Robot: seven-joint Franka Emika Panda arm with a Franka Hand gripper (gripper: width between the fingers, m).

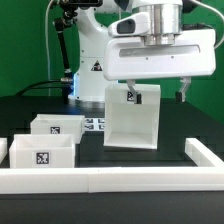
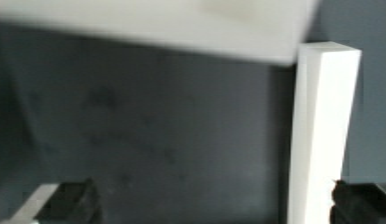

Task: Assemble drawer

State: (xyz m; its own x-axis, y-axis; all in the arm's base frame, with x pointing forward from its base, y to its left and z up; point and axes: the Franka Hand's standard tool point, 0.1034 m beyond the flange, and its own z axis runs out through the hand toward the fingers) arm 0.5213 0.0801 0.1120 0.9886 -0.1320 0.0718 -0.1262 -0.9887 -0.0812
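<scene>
Gripper [image 1: 159,92] spread, empty, in front of casing [image 1: 132,125] on exterior view's right, off-centre. Risk: uneven closing shoves or tips casing.

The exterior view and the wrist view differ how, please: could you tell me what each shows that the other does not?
Only the exterior view shows the front tray, the back tray, the long rail, the marker board and the arm. Only the wrist view shows, from above and close up, the empty gap between the fingertips. Both show the tall casing and the open pincer near it, holding nothing.
</scene>
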